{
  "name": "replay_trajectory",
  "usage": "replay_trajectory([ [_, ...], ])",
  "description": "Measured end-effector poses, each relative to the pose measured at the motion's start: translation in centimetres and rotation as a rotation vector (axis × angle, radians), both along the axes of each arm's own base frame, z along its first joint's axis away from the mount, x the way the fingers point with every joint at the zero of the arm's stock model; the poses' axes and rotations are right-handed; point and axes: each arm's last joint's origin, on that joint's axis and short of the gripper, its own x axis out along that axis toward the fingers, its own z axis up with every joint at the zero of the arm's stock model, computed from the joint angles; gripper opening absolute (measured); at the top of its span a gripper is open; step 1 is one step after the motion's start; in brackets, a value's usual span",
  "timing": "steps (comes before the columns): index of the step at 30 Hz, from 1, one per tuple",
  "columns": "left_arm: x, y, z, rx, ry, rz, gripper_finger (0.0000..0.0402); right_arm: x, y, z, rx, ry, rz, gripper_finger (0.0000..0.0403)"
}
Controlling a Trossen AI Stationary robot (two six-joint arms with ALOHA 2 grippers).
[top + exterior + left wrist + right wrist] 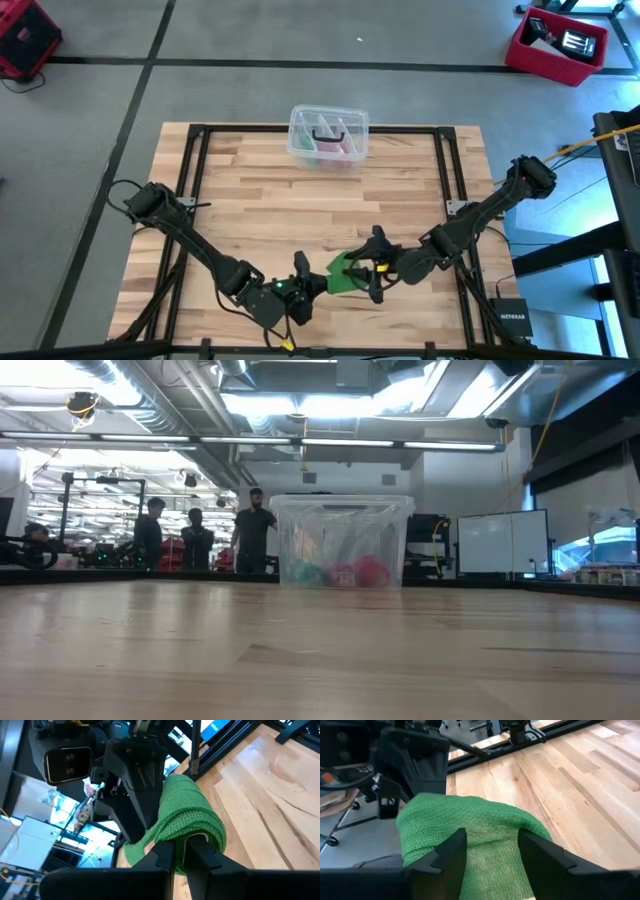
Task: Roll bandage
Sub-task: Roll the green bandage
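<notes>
Bandage [345,270], one green strip, is being clenched by the left end effector alone; only the low view is showing three people behind the box [342,541].

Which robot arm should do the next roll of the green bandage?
Probably the right. The left gripper pinches one end of the bandage, steadying it, while the right gripper is part open at the wider part, so it could turn it.
</notes>
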Motion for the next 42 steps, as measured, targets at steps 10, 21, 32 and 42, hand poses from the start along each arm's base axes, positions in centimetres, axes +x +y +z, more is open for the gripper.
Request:
replay_trajectory([
  [10, -0.2, -0.3, -0.1, -0.036, 0.000, -0.018, 0.0017, 0.5, 0.4, -0.4, 0.048, 0.010, 0.071, 0.0184],
  [21, -0.3, -0.7, 0.0, 0.340, 0.077, -0.117, 0.0017, 1.0, -0.5, -0.7, 0.127, 0.072, 0.125, 0.0184],
  [32, -0.2, -0.8, 0.3, 0.943, 0.201, -0.251, 0.0017, 1.2, -0.4, -0.6, 0.313, 0.132, 0.219, 0.0184],
  [42, -0.2, -0.8, 0.3, 1.188, 0.257, -0.303, 0.0017, 1.6, -1.2, -0.7, 0.472, 0.192, 0.183, 0.0184],
])
